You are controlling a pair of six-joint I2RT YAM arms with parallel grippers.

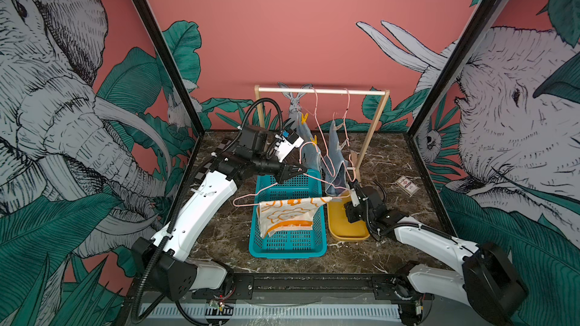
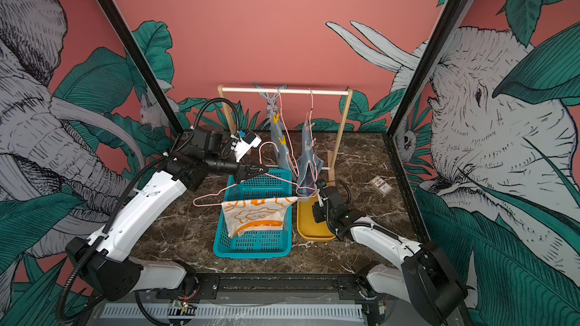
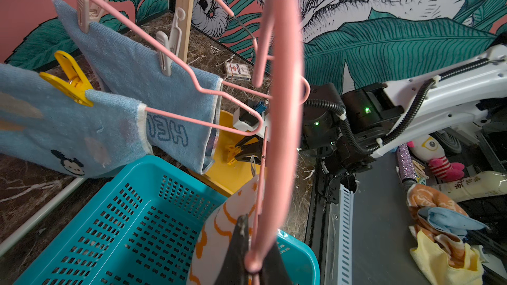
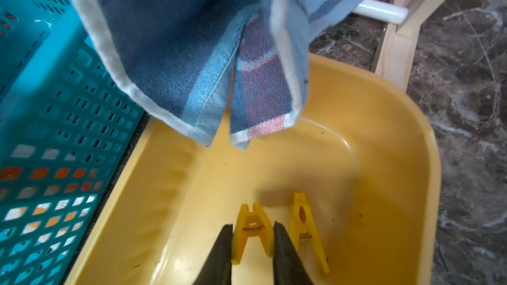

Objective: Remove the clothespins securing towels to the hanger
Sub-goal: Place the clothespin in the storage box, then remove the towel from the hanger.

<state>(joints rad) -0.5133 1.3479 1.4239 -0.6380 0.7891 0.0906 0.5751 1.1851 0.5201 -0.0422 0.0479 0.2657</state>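
Observation:
My left gripper (image 1: 303, 169) (image 3: 253, 264) is shut on a pink wire hanger (image 2: 207, 196) and holds it above the teal basket (image 1: 288, 246). A white towel with orange swirls (image 1: 287, 214) (image 3: 219, 231) hangs from its bar. Low inside the yellow tray (image 4: 384, 160), my right gripper (image 4: 253, 242) has a yellow clothespin (image 4: 252, 228) between its fingers, which touch both its sides. A second yellow clothespin (image 4: 304, 226) lies beside it. Two blue towels (image 3: 68, 130) (image 3: 131, 69) hang on hangers on the rack, pinned by yellow clothespins (image 1: 304, 117) (image 1: 313, 140) and off-white ones (image 3: 87, 12) (image 3: 170, 45).
The wooden rack (image 1: 320, 90) stands at the back of the marble table, its foot close behind the tray. One blue towel's lower edge hangs just above the tray (image 1: 348, 230). A small card box (image 1: 407, 185) lies at the right. Black frame posts flank the table.

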